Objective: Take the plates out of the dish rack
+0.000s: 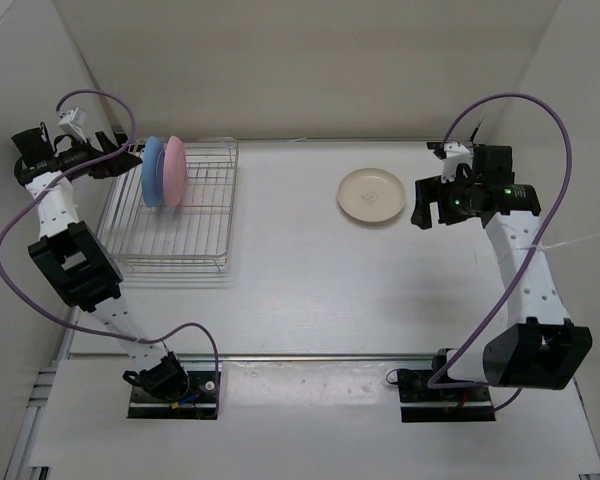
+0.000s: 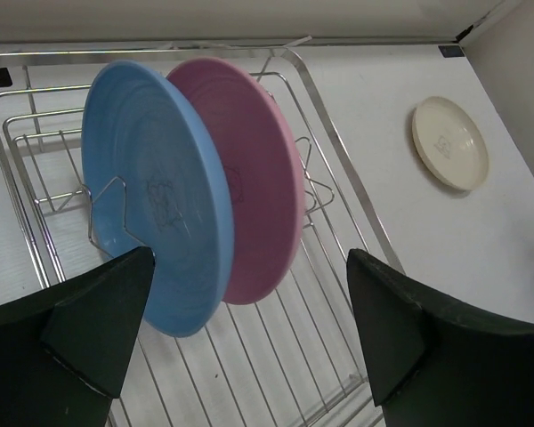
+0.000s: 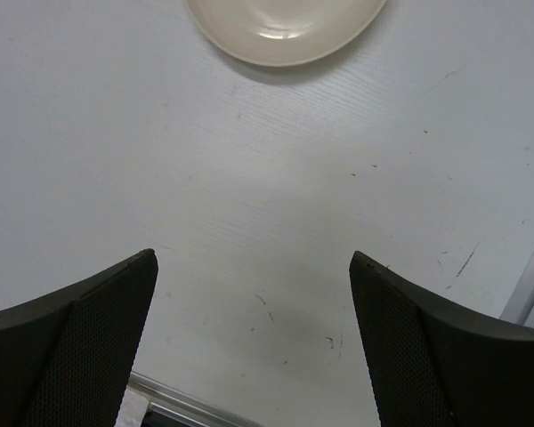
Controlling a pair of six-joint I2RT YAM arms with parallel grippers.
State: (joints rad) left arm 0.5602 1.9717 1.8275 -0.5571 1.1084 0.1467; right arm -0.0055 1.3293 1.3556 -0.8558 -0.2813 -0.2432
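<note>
- White tabletop (image 1: 310, 290) with pale walls (image 1: 310, 60) around it fills the overhead view.
- We see the dish rack (image 1: 180, 262), silver wire, at left of centre in the overhead frame, flat on the table.
- Blue plate (image 1: 152, 172) and pink plate (image 1: 175, 170) stand on edge in the rack's upper end, side by side, blue on the left. They're very close; we can't tell if they touch.
- Cream plate (image 1: 372, 195) lies flat on the table, upper right of centre, well apart from the rack.
- Left gripper (image 2: 249, 258): fingers spread wide, pinching nothing. It sits upper left in the overhead frame, just beside the blue plate. In its wrist view we see both upright plates framed between the fingers.
- Right gripper (image 3: 254, 258): fingers spread, nothing between them, bare table below. The cream plate shows at the top edge of its wrist view. Overhead, we see the gripper just right of that plate, not touching it.
</note>
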